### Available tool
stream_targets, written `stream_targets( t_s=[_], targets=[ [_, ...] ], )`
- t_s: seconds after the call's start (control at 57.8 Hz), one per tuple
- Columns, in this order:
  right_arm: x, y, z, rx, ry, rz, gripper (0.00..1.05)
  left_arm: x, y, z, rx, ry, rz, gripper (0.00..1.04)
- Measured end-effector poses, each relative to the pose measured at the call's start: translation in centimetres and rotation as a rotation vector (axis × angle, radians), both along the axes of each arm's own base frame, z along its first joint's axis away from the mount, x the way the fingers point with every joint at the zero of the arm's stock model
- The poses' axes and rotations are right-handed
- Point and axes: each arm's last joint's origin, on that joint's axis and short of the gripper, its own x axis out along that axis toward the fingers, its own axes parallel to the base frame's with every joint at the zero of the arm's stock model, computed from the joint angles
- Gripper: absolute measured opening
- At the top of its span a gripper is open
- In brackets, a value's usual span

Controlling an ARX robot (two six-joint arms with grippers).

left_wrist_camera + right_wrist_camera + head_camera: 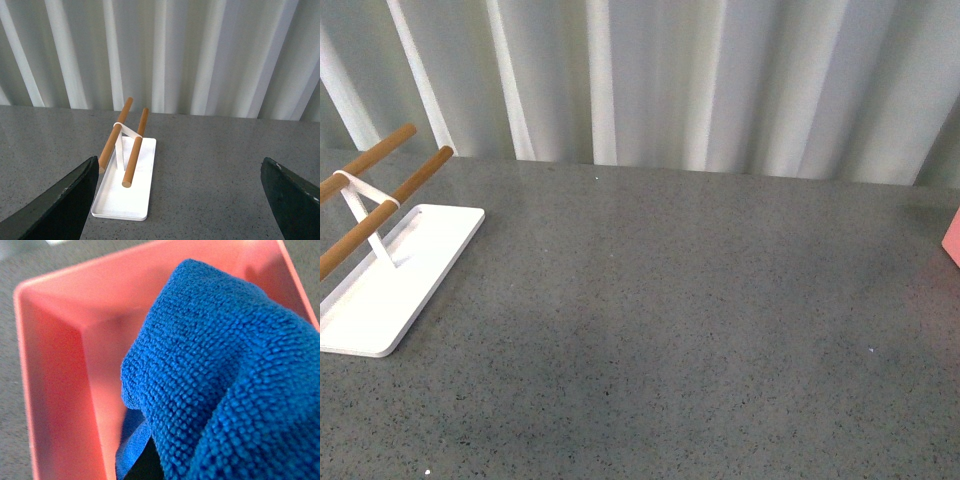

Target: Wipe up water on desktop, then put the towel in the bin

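Right claw, fingers hidden, apparently gripping the towel (225,370), is hanging it over the bin (65,355) for release; left claw (175,200) is gaping empty.

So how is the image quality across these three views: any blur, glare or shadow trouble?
Front view: even light, sharp desktop, with a soft broad shadow near its middle. Left wrist view: the white tray and rods are crisp, while the left tool fingers are dark and slightly soft at the frame edges. Right wrist view: the towel fills the frame very close; the bin looks soft and brightly lit.
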Motion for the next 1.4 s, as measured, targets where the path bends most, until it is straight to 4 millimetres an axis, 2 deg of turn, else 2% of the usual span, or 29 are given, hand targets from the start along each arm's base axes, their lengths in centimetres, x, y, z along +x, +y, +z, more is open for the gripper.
stream_targets(
  t_s=[0.104,0.173,0.467,0.571,0.761,0.883,1.09,1.246,1.315,1.402],
  targets=[
    [-0.2,-0.4,-2.1,0.012,0.091,-0.027,0.19,0.0,0.0,0.0,0.0,0.0,0.0,0.98],
    [-0.5,-0.5,-3.7,0.039,0.15,-0.032,0.33,0.0,0.0,0.0,0.0,0.0,0.0,0.98],
    [-0.8,-0.9,-3.4,0.033,0.151,-0.031,0.79,0.0,0.0,0.0,0.0,0.0,0.0,0.98],
    [-0.7,-0.8,-2.9,0.041,0.141,-0.026,0.99,0.0,0.0,0.0,0.0,0.0,0.0,0.98],
    [-0.8,-0.7,-1.5,0.037,0.129,-0.027,0.98,0.0,0.0,0.0,0.0,0.0,0.001,0.98],
    [-0.5,-0.6,0.5,0.023,0.094,-0.02,0.98,0.0,0.0,0.0,0.0,0.0,0.001,0.98],
    [0.1,0.3,5.2,-0.023,-0.055,0.013,0.98,0.0,0.0,0.0,0.0,0.0,0.001,0.98],
    [-0.7,3.4,9.7,-0.116,-0.246,0.093,0.98,0.0,0.0,0.0,0.0,0.0,0.001,0.98],
    [-1.7,5.9,11.9,-0.158,-0.345,0.169,0.98,0.0,0.0,0.0,0.0,0.0,0.001,0.98],
    [-2.7,8.6,13.4,-0.157,-0.436,0.281,0.98,0.0,0.0,0.0,0.0,0.0,0.001,0.98]
  ],
)
